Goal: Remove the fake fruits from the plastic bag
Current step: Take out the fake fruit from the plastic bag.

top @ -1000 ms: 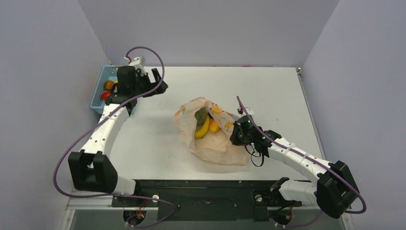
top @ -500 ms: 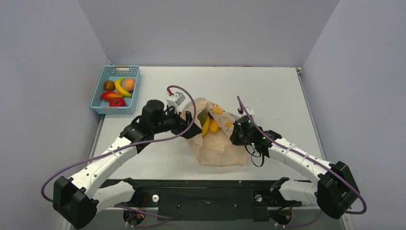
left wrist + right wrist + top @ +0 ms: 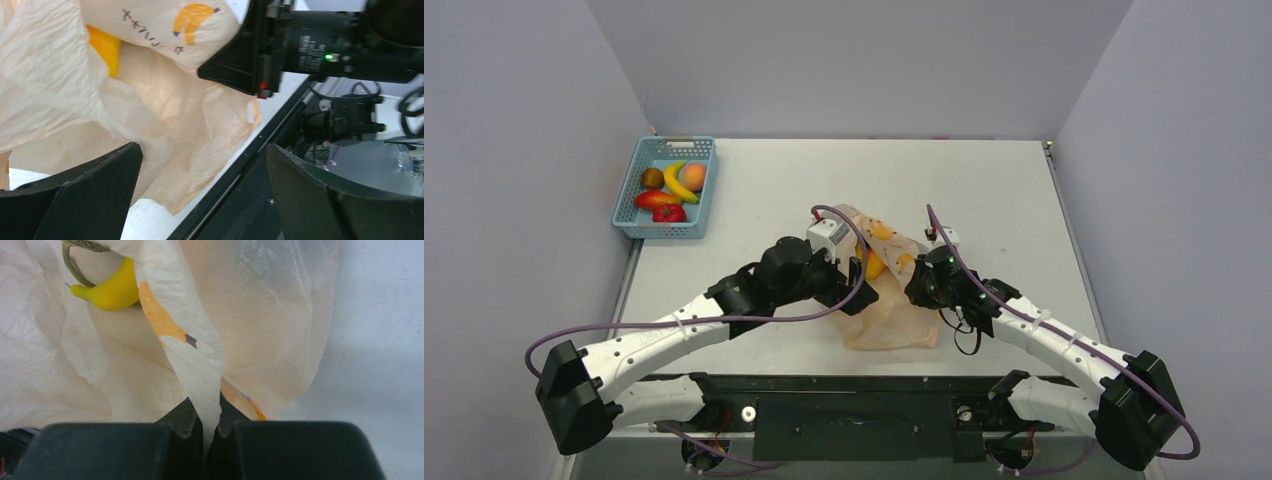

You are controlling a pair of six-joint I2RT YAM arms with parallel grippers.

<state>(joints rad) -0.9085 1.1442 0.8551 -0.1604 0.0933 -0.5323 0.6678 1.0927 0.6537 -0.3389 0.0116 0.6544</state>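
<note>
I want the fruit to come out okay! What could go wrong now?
The right fingers pinch only a thin fold of the plastic bag, so it might slip or tear. The open left fingers are beside crinkly plastic and might grab bag instead of the yellow fruit.

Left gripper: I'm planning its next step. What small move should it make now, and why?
Probably ease the left gripper forward into the plastic bag toward the yellow banana: its jaws stand open and empty, while the right gripper is shut on the bag's edge.
</note>
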